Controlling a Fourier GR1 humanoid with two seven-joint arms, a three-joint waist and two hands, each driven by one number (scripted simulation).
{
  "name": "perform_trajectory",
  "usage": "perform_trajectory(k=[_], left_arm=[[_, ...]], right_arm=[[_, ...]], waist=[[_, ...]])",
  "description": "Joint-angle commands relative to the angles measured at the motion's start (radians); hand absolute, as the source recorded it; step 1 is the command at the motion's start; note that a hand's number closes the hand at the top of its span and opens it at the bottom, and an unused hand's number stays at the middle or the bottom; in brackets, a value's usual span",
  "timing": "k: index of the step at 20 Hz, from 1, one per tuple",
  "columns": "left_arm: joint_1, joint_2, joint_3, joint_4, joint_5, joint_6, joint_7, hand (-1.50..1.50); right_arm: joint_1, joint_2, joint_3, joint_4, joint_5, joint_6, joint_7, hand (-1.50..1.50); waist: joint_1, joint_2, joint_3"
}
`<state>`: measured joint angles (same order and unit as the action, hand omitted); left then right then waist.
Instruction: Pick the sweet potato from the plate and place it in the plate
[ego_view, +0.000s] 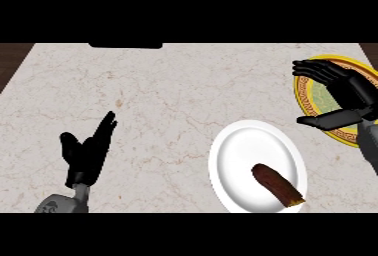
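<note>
My right hand (345, 90) is spread wide open over the yellow-rimmed plate (301, 97), holding nothing. The sweet potato (277, 185) lies on the white plate (244, 145) nearby. My left hand (87, 150) rests open at lower left.

Light even, flat across the pale veined marble surface (148, 100); round white plate (244, 150) brightest, nearly washed out, faint grey shading at its rim; black right hand (347, 89) shows soft grey sheen
</note>
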<state>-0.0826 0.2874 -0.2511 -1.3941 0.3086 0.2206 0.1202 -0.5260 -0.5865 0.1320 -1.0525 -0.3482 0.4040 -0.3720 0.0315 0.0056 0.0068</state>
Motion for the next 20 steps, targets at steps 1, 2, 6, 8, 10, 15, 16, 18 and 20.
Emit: perform_trajectory(k=[1, 2, 6, 8, 10, 15, 16, 18, 20], left_arm=[[0.029, -0.014, -0.016, 0.013, -0.001, -0.018, 0.035, 0.00], [0.026, -0.009, -0.003, 0.024, 0.014, -0.036, 0.041, 0.00], [0.050, -0.012, -0.021, 0.006, -0.007, -0.017, 0.039, 0.00], [0.016, -0.018, 0.000, 0.009, 0.009, -0.010, 0.069, 0.00], [0.019, -0.026, 0.001, 0.009, 0.012, -0.016, 0.066, 0.00], [0.084, -0.050, -0.034, -0.046, -0.028, 0.007, 0.052, 0.00], [0.065, -0.035, -0.005, 0.000, -0.023, -0.003, 0.061, 0.00], [0.134, 0.011, 0.019, -0.017, -0.009, -0.069, -0.006, 0.00], [0.018, -0.062, 0.013, 0.027, -0.027, 0.008, 0.073, 0.00]], right_arm=[[-0.086, -0.060, -0.021, 0.132, 0.056, 0.138, -0.098, -1.50], [-0.109, -0.068, -0.009, 0.121, 0.057, 0.161, -0.056, -1.50], [-0.101, -0.181, 0.130, 0.043, 0.235, 0.253, -0.089, -1.50], [-0.137, -0.219, 0.168, 0.023, 0.281, 0.310, -0.081, -1.50], [-0.151, -0.247, 0.198, -0.033, 0.317, 0.344, -0.086, -1.50], [-0.132, -0.199, 0.265, -0.147, 0.414, 0.280, 0.009, -1.50], [-0.141, -0.221, 0.242, -0.169, 0.397, 0.314, 0.032, -1.50], [-0.049, -0.218, 0.259, -0.288, 0.403, 0.290, 0.080, -1.50], [-0.021, -0.178, 0.272, -0.348, 0.419, 0.272, 0.126, -1.50]], waist=[[-0.010, 0.000, -0.006], [-0.012, -0.001, -0.006], [-0.008, -0.002, -0.007], [-0.013, -0.002, -0.007], [-0.024, -0.005, -0.008], [-0.026, -0.008, -0.007], [-0.032, -0.007, -0.008], [-0.039, -0.011, -0.008], [-0.048, -0.009, -0.008]])
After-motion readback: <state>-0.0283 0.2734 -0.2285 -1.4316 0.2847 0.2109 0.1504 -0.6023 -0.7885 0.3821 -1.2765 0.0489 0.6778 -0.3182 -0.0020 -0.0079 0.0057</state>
